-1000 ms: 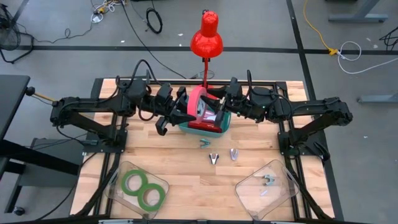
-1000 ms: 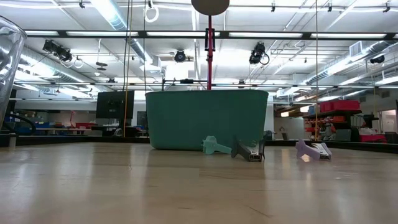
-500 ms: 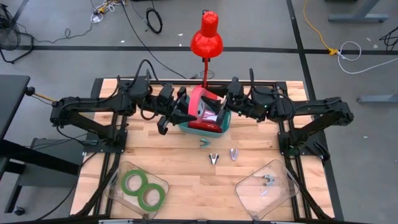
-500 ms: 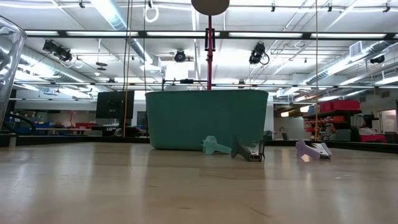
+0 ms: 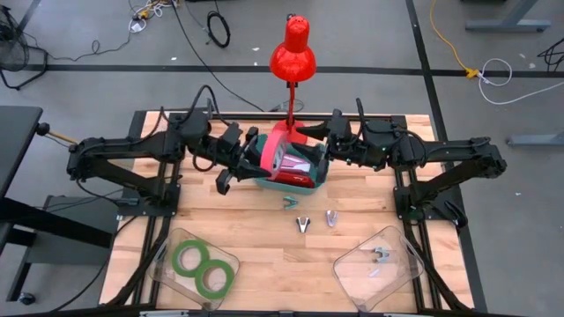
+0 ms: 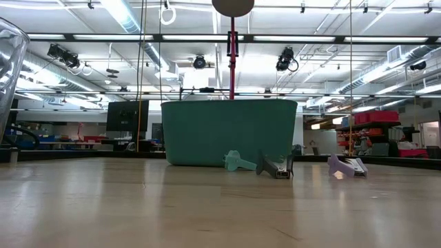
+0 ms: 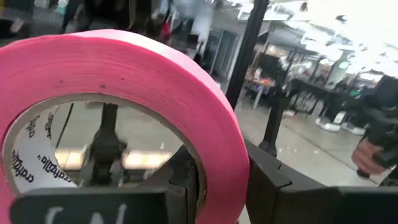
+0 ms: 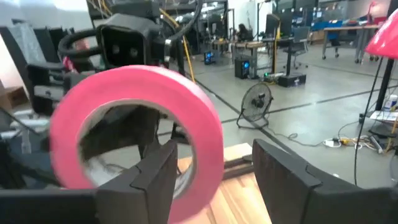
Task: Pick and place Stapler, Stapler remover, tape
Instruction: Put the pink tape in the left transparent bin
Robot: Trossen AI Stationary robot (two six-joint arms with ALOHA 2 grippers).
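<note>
Three tape rolls are showing on the table: the pink roll is standing on edge above the teal bin at the far middle, and the two green rolls are lying flat, touching each other, inside the clear tray at the near left corner. One left tool is reaching in from the left and is meeting the pink roll; in its wrist view a dark finger is sitting against the outer pink band while another dark part is showing through the roll's pale core, so it appears to be clenching the roll's wall. One right tool is reaching in from the right, with the pink roll directly in front of it; its wrist view is showing two fingers standing apart, one seemingly poking into the roll's opening, though whether it is gripping cannot be told. One red lamp is standing behind the bin. Three small staple removers are lying on bare wood near the bin: a teal one, a dark one and a lilac one, near one another. One second clear tray at the near right corner is holding a small teal staple remover and a small pale piece.
</note>
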